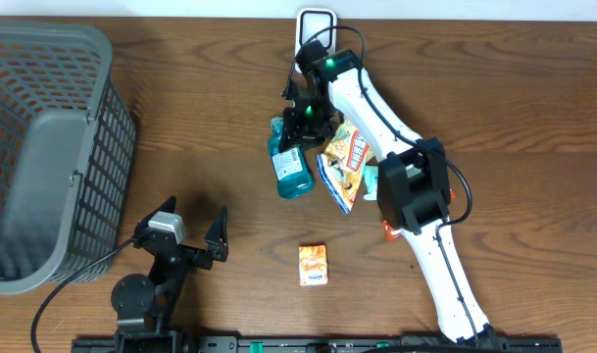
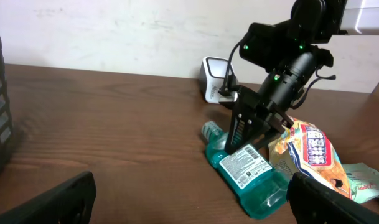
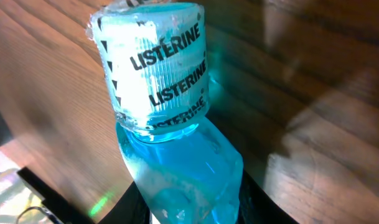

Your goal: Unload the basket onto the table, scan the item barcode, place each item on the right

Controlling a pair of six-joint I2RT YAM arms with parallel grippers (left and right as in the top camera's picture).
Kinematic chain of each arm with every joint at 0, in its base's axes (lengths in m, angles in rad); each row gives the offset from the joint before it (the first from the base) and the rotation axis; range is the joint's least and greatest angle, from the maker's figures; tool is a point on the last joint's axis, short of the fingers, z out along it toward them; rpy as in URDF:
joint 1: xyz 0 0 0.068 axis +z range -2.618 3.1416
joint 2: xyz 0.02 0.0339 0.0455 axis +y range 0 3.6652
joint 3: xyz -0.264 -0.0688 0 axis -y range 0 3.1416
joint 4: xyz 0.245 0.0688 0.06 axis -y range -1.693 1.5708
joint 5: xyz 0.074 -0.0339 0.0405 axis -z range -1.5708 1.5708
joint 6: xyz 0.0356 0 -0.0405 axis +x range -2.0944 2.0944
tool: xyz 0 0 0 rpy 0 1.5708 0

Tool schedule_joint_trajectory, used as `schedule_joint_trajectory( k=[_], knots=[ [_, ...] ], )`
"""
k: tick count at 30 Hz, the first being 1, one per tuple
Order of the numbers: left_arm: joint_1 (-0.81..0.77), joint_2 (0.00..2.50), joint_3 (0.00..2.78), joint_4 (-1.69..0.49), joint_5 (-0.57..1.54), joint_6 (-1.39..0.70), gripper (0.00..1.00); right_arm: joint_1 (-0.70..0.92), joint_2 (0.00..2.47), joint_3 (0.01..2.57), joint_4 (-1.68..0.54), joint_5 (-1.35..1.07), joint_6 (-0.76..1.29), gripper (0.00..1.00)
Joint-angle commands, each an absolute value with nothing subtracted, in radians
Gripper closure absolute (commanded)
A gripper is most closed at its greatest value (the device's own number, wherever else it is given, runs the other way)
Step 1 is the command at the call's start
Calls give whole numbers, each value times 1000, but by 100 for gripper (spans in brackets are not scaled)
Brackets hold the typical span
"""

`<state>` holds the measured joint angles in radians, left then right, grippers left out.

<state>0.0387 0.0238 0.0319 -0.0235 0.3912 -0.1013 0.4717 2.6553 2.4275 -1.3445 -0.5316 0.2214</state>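
I have the right gripper [image 1: 298, 135] clenched on the mouthwash bottle [image 1: 292, 169], fingers pinching it at the shoulder just below the cap. The bottle lies on its side on the table, cap pointing away from me, close to the snack packet [image 1: 345, 162] on its right and near what I take to be the white scanner [image 1: 316, 24] at the far edge. To do this step well, I want to lift slowly and straight up. The grip sits high on the bottle and the liquid-filled body is heavy, so I judge it may swing or slip if I hurry. Lifting clear also avoids dragging the packet along. The white printed label [image 2: 242, 165] faces upward in the left wrist view. I can see a barcode on it from here, so I would turn that face toward the scanner window first and hold it steady there. The right arm reaches from the near edge across the table, elbow folded above the packet, wrist pitched steeply down onto the bottle. The left gripper [image 1: 192, 220] sits raised near my edge beside the basket [image 1: 43, 59], jaws spread wide, holding nothing.
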Motion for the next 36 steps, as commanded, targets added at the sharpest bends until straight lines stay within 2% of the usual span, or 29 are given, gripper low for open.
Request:
schedule_joint_trajectory(
  k=[1, 5, 10, 18, 25, 31, 33, 34, 36],
  knots=[
    [40, 23, 4, -39, 408, -102, 2, 459, 2735, 2435, -1389, -166, 202, 99],
    [40, 23, 4, -39, 408, -102, 2, 467, 2684, 2492, -1460, 19, 230, 99],
    [40, 23, 4, -39, 408, -102, 2, 514, 2648, 2500, -1470, 97, 258, 99],
    [40, 23, 4, -39, 408, -103, 2, 667, 2646, 2499, -1518, 442, 389, 99],
    [40, 23, 4, -39, 408, -102, 2, 760, 2646, 2498, -1480, 456, 390, 99],
    [40, 23, 4, -39, 408, -102, 2, 738, 2646, 2498, -1471, 364, 404, 99],
    [40, 23, 4, -39, 408, -102, 2, 725, 2646, 2498, -1471, 334, 404, 93],
    [40, 23, 4, -39, 408, -102, 2, 715, 2646, 2498, -1471, 308, 404, 83],
    [40, 23, 4, -39, 408, -103, 2, 702, 2646, 2498, -1471, 269, 404, 71]
  ],
)
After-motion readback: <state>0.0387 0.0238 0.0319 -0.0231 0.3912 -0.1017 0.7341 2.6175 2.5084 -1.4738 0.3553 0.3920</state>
